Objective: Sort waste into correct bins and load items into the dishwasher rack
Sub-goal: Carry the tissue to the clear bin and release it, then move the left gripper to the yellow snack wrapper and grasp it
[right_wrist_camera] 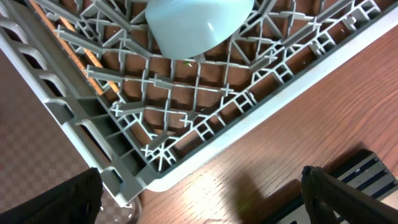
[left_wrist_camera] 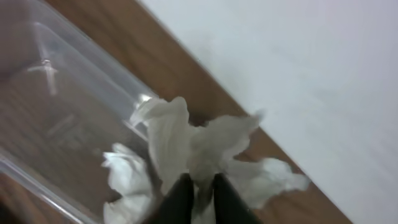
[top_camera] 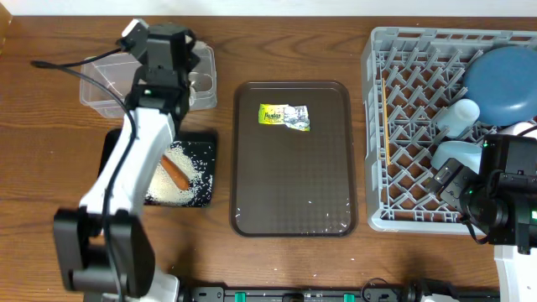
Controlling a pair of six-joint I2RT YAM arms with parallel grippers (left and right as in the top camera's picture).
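Note:
In the left wrist view my left gripper [left_wrist_camera: 203, 198] is shut on a crumpled white tissue [left_wrist_camera: 186, 140], which hangs over the far end of the clear plastic tub [left_wrist_camera: 56, 93]. From overhead that arm reaches to the tub [top_camera: 101, 91] at the back left. The black tray [top_camera: 205, 143] in front of it holds rice [top_camera: 180, 189] and a small carrot [top_camera: 174, 173]. A green-yellow wrapper [top_camera: 284, 116] lies on the brown serving tray [top_camera: 294, 184]. My right gripper [right_wrist_camera: 202, 199] stands open, nothing in it, over the near corner of the grey rack [right_wrist_camera: 93, 118].
The rack [top_camera: 373, 126] at the right holds a dark blue bowl [top_camera: 502, 80], a white cup [top_camera: 459, 116], a light blue cup [top_camera: 453, 155] and chopsticks [top_camera: 386, 117] along its left wall. A light blue vessel [right_wrist_camera: 199, 25] lies on the lattice in the right wrist view.

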